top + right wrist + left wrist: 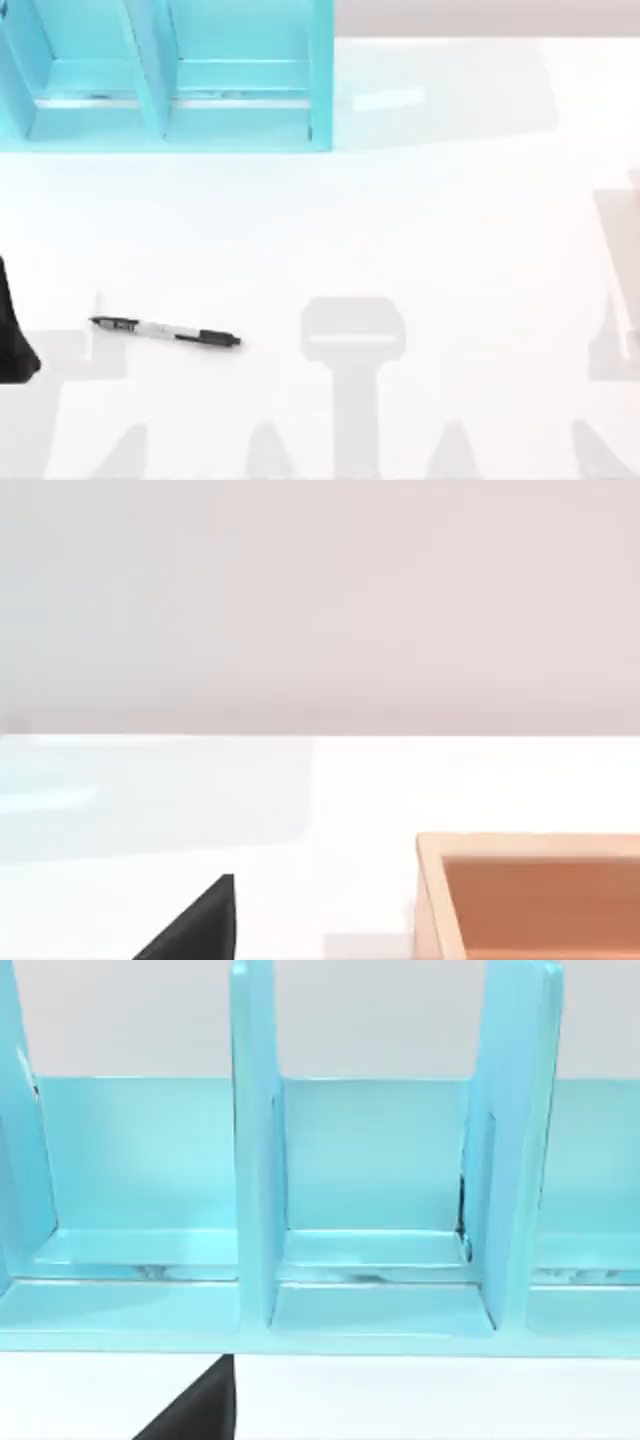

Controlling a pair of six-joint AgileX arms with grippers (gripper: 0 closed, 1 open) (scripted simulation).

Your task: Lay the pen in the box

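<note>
The pen (165,332) lies flat on the white table at the front left, its white barrel running left to right with black ends. The turquoise box (165,75) stands at the back left, its partitions splitting it into open compartments (375,1260). A black part of my left arm (12,335) shows at the table's left edge, just left of the pen and apart from it. The left wrist view faces the box, with a black wedge of my left gripper (200,1405) in it. A black wedge of my right gripper (200,925) hangs over bare table.
A tan open-topped wooden container (530,895) sits close to my right gripper. White table stretches between the pen and the box and across the middle. Grey shadows fall along the front edge.
</note>
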